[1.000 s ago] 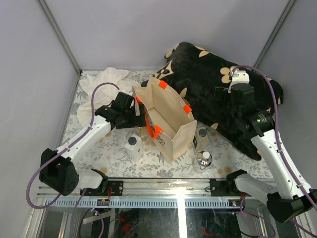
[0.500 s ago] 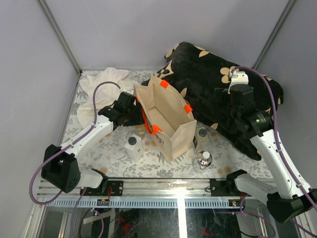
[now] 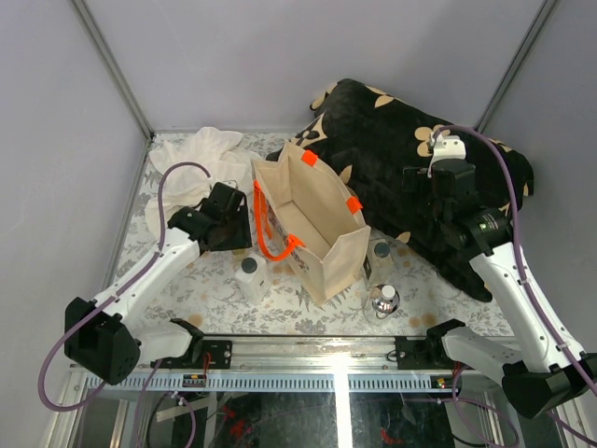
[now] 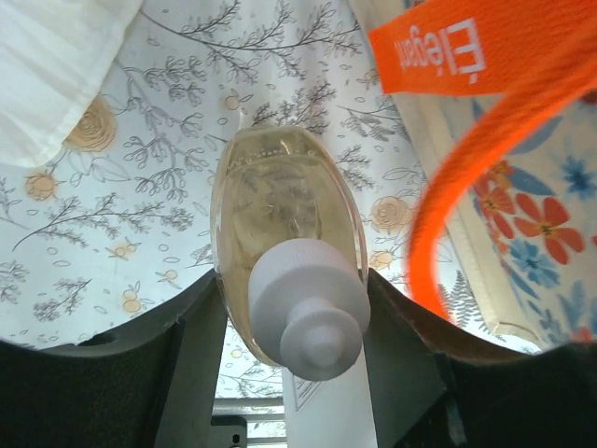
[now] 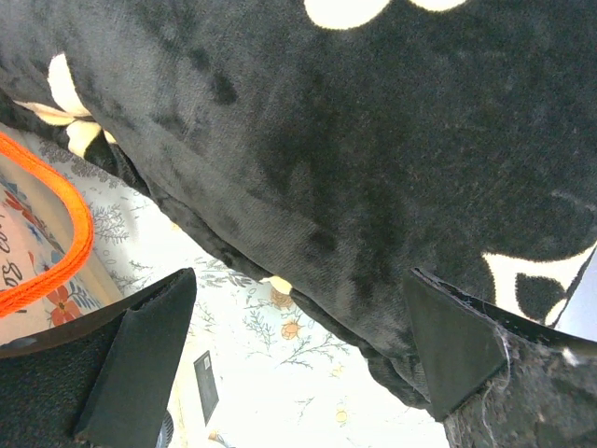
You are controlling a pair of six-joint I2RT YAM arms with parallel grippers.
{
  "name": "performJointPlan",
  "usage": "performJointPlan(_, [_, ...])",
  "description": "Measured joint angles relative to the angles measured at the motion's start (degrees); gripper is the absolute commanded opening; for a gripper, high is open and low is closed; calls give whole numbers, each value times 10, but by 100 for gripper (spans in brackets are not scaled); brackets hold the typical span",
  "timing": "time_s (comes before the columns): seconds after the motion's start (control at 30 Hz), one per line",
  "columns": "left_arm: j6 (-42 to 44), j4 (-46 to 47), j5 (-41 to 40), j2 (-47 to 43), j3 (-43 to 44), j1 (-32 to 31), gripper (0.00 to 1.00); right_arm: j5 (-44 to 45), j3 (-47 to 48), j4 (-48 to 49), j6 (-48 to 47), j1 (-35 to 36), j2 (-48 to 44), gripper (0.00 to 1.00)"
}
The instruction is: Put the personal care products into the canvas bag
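— Starting overhead: positions?
— Left gripper (image 3: 238,222) sits at nine o'clock of the canvas bag (image 3: 340,261), and its load is hidden here. Right gripper (image 3: 422,191) hangs at three o'clock, over the black cushion (image 3: 392,121).
— Left wrist?
— Jaws clamped on the amber bottle (image 4: 280,215). Advise lifting it clear of the orange handle (image 4: 485,177) before crossing the rim. The tab (image 4: 457,47) reads "Elegan", inverted and cut off.
— Right wrist?
— Jaws apart and empty. No writing legible.
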Motion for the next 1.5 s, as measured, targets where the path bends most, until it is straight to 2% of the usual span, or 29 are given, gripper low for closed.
performJointPlan(0.4, [12,-39,-34,-33,15,2,0,-4,-5,0,0,0,5,100])
performJointPlan(0.53, [28,-89,-52,-34,108,5,0,-4,-6,2,0,0,5,99])
performJointPlan(0.7, [54,-106,-57,-26,287,6,0,-5,-10,4,0,0,7,99])
performJointPlan(0.8, [70,-107,-47,-1,393,6,0,-5,-11,4,0,0,11,100])
performJointPlan(0.97, [93,-107,-6,49,504,6,0,-8,-15,4,0,0,16,100])
performJointPlan(1.27, [105,-78,85,107,513,-4,0,-15,-18,5,0,0,19,100])
performJointPlan(1.5, [105,28,125,122,419,-16,0,-15,-22,5,0,0,22,99])
